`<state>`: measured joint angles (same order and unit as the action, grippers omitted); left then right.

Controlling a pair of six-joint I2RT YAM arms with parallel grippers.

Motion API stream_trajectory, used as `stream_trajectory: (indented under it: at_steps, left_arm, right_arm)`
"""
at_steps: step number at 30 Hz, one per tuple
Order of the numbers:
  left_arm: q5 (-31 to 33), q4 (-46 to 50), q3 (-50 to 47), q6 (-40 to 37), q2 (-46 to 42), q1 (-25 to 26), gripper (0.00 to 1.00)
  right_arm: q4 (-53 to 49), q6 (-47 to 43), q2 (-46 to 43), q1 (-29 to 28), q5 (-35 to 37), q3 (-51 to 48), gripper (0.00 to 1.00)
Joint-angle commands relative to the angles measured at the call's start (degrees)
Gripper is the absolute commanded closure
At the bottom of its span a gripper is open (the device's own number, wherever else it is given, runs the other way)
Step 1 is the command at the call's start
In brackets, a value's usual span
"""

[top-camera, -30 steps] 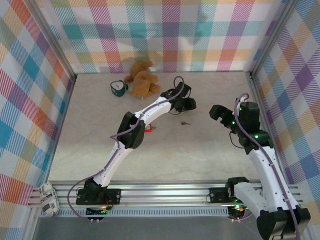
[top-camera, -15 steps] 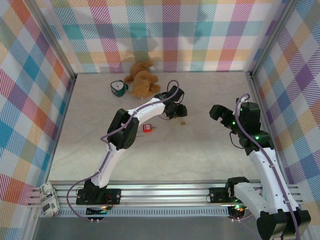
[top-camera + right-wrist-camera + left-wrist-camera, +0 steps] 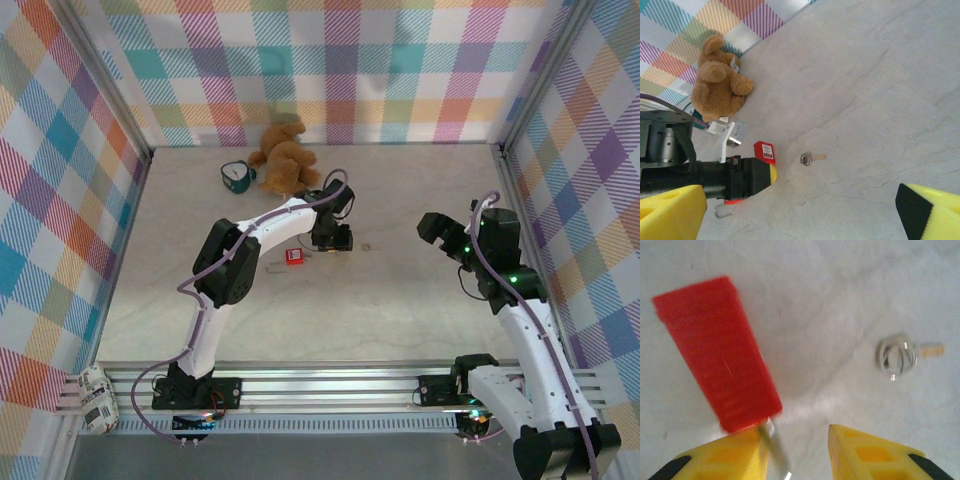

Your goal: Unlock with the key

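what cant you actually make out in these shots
key: its teeth are blurred in the left wrist view, too small in the top view
red padlock: blur in the left wrist view hides any keyhole
shackle: cut off by the left wrist view's bottom edge
green-and-white object by the teddy bear: too small in the top view to name

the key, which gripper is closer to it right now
Left. The left gripper is low over the table, right beside the key, by the red padlock. The right gripper hangs open well off to the key's right.
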<state>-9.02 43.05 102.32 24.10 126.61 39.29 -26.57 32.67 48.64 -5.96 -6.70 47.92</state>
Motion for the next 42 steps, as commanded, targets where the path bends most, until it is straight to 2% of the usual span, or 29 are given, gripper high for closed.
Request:
stream_trajectory:
  at_steps: [1,6,11,16,19,21,23,25,27,29,33,37,42]
  left_arm:
    - [3.67,10.41,-0.71,-5.88,-4.57,3.84,0.68]
    - [9.05,11.22,-4.16,-7.31,-7.61,7.58,0.64]
    - [10.53,11.27,-7.25,-7.86,-11.18,8.88,0.62]
    - [15.08,9.54,-9.58,-7.41,-17.21,8.49,0.54]
    - [17.99,7.49,-13.16,-7.29,-23.11,6.96,0.49]
    - [18.25,4.08,-18.59,-6.37,-29.11,4.85,0.48]
    - [18.16,-0.71,-24.99,-4.46,-35.94,2.70,0.44]
    - [20.22,-7.06,-33.27,-1.32,-43.42,1.46,0.37]
    - [22.72,-14.63,-42.64,2.50,-52.99,1.13,0.33]
    - [24.97,-18.32,-49.25,6.13,-59.82,0.85,0.29]
    - [26.74,-17.75,-56.29,8.69,-70.82,0.33,0.24]
    - [28.27,-13.24,-58.28,9.27,-77.08,0.25,0.22]
    - [27.07,-11.31,-60.22,10.05,-83.11,0.26,0.22]
  right_arm:
    - [2.45,1.15,0.90,0.33,-1.91,-1.24,0.02]
    - [2.90,0.94,2.39,0.33,-2.41,-2.62,0.02]
    - [2.50,1.01,2.69,0.33,-3.45,-3.44,0.03]
    - [2.13,-0.35,3.75,0.28,-6.09,-3.40,0.04]
    - [1.63,-1.96,7.79,-0.33,-10.35,-1.89,0.09]
    - [-0.49,-3.60,11.51,-2.35,-10.41,0.49,0.13]
    - [-3.39,-5.76,15.04,-6.72,-5.78,3.83,0.15]
    - [-6.89,-8.99,20.24,-12.31,-0.12,8.72,0.15]
    - [-10.87,-11.97,27.15,-16.12,1.94,15.27,0.15]
    - [-15.10,-15.14,35.11,-19.00,3.10,22.52,0.15]
    - [-23.95,-20.05,51.11,-23.48,5.90,38.66,0.13]
    - [-28.20,-19.98,62.53,-25.12,5.96,50.80,0.13]
    - [-35.88,-17.27,77.10,-25.64,4.28,67.06,0.27]
